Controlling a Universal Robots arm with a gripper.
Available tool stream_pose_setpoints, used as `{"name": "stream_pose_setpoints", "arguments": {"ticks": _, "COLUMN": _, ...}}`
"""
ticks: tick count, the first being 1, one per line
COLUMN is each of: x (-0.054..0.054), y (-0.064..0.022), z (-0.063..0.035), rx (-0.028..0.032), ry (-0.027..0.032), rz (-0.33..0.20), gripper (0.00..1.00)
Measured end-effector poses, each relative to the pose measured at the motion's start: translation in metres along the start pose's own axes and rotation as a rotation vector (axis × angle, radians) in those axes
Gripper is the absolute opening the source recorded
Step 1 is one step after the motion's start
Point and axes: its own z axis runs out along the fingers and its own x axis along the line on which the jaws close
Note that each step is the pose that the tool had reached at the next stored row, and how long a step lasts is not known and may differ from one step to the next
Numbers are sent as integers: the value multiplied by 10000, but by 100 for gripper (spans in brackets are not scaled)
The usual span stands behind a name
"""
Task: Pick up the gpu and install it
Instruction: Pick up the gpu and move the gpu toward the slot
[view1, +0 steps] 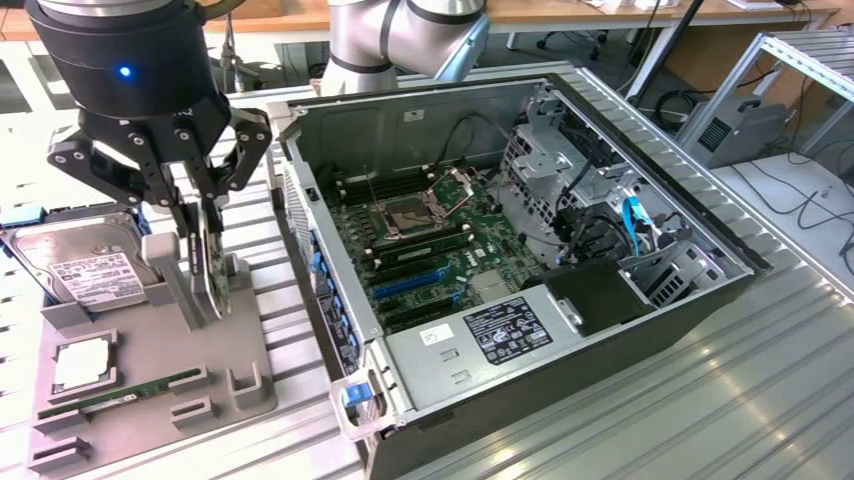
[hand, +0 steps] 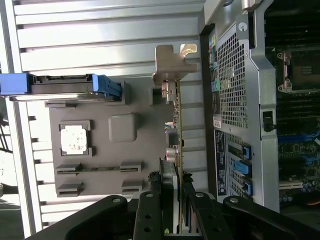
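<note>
**Gripper and card.** The gripper (view1: 200, 238) is clamped on the gpu (view1: 210, 285), one finger against each face. The card stands on edge in a slot of the grey fixture tray (view1: 147, 420). It is just beside the open computer case (view1: 534, 250), on the exterior view's left, and it is not in the case.

**Exterior view.** This view gives the card's dark face below the black wrist. It also shows the inside of the case:
- the green motherboard (view1: 420, 250);
- the processor socket (view1: 400, 215);
- a blue cable (view1: 634, 215) near the drive cages.

**Wrist view.** Here the card is seen edge-on between the two fingers, with its silver bracket (hand: 172, 65) at the end away from them. This view also shows the perforated rear panel (hand: 232, 75) of the case. Three blue latches (hand: 245, 167) sit in a row beside that panel.

**Count.**
- One arm, one gripper, two fingers.
- On the tray there is one hard drive (view1: 80, 265) with a white label and blue side rails.
- The tray also holds one processor chip (view1: 83, 365) lying flat in its pocket and one green memory stick (view1: 120, 397) standing on edge.
- The gpu is the fourth item on the tray.
- One computer case, with its side panel off.

**Surface and room.** Tray and case both rest on a ribbed aluminium table (view1: 641, 410). Behind it runs a wooden desktop (view1: 601, 12). At the exterior view's right stands an aluminium frame rack (view1: 801, 60), with loose cables (view1: 801, 200) on the pale floor below it.
</note>
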Motion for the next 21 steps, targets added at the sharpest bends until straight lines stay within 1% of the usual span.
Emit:
{"name": "stream_pose_setpoints", "arguments": {"ticks": 12, "x": -2, "y": 0, "z": -65, "rx": 0, "ry": 0, "rz": 0, "gripper": 27}}
{"name": "stream_pose_setpoints", "arguments": {"ticks": 21, "x": -4, "y": -1, "z": -132, "rx": 0, "ry": 1, "rz": 0, "gripper": 27}}
